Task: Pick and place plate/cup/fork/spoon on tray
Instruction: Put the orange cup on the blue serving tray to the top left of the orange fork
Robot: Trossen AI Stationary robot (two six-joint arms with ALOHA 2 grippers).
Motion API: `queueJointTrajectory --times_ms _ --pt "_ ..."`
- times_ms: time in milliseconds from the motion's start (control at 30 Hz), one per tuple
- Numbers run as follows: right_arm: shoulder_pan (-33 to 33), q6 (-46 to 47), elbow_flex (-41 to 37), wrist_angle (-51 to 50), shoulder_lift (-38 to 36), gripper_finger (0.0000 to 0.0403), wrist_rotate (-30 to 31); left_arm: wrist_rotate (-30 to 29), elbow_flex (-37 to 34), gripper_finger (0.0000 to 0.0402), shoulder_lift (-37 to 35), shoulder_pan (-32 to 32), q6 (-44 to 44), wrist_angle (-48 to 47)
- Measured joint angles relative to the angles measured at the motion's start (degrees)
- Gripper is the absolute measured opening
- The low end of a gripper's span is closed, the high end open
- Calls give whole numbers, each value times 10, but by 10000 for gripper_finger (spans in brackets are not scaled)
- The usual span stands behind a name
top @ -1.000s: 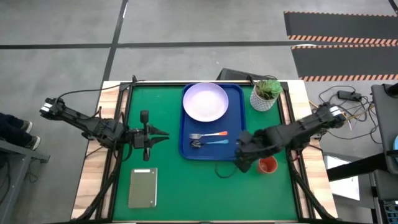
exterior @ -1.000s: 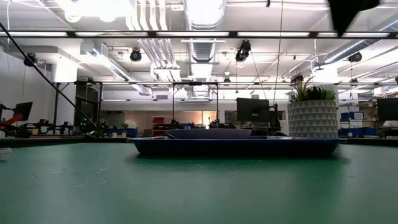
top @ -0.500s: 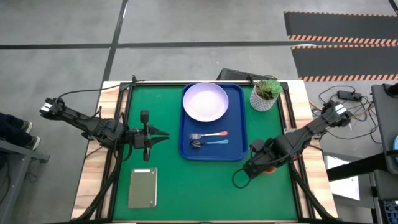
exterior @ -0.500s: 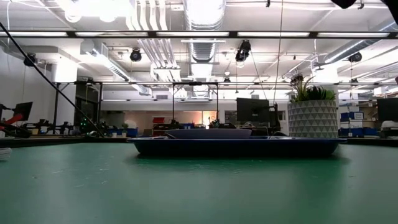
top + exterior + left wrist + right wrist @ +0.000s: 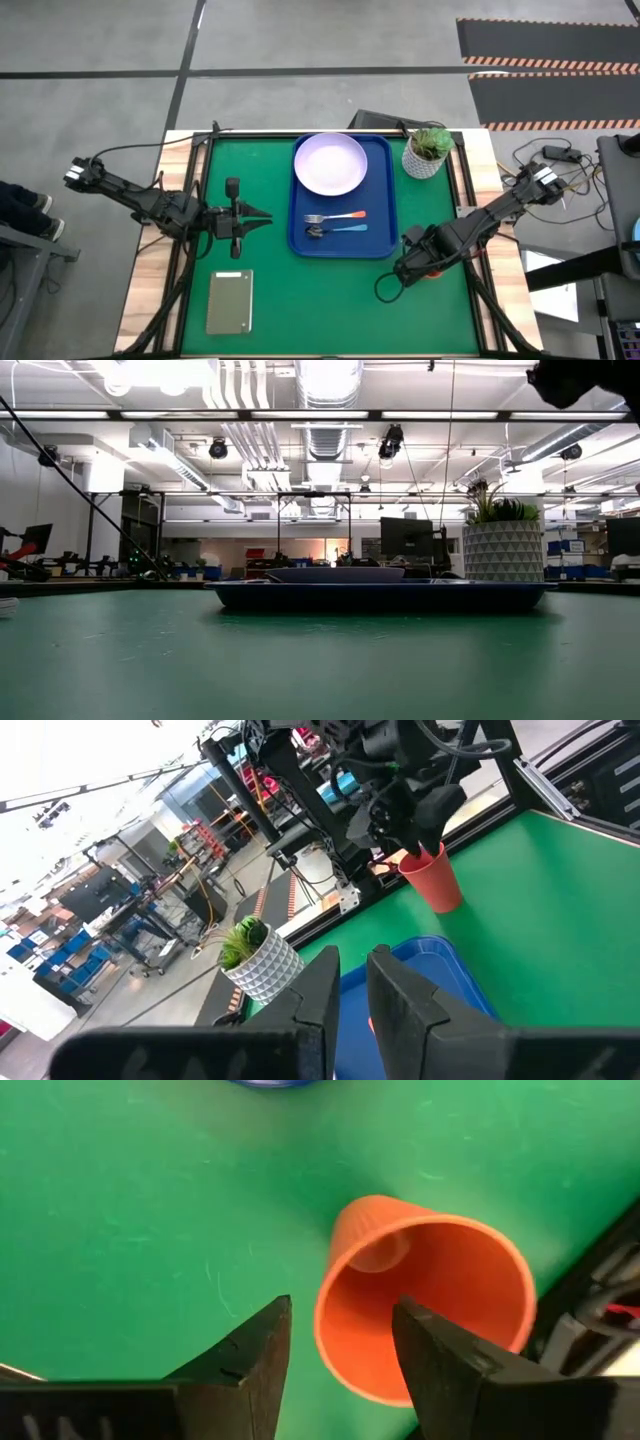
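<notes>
The red-orange cup [image 5: 430, 1290] stands upright on its base on the green mat, right of the dark blue tray [image 5: 385, 200]. It also shows in the left wrist view [image 5: 432, 880]. My right gripper [image 5: 343, 1305] is open over the cup's mouth. One finger [image 5: 440, 1360] is over the opening and the other [image 5: 250, 1355] is outside the wall. In the high view this gripper [image 5: 408, 268] hides most of the cup. The lavender plate [image 5: 330, 163], fork [image 5: 340, 216] and spoon [image 5: 340, 230] lie in the tray. My left gripper [image 5: 258, 217] waits left of the tray, shut and empty. My right gripper comes at the cup almost straight from above, its open fingers on either side of the wall at the rim [image 5: 335, 1350]. Whether a finger touches the cup, I cannot tell. The cup stands on the mat.
A white pot with a green plant [image 5: 427, 152] stands at the far right, beside the tray's far corner. A grey slab [image 5: 229, 301] lies near the front left. A dark cable loops above the mat [image 5: 385, 288] by my right gripper. Bare green mat lies between slab and cup.
My right gripper has moved from the tray's near right corner toward the table's right and near edges, and now is over the cup, covering most of it from above. In the last half second it has come lower toward the cup. The cup has stayed in place.
</notes>
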Motion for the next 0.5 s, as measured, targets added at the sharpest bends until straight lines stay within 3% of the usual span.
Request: queueJointTrajectory --times_ms 500 --pt "0 -14 -62 76 0 128 -5 0 0 36 0 0 0 0"
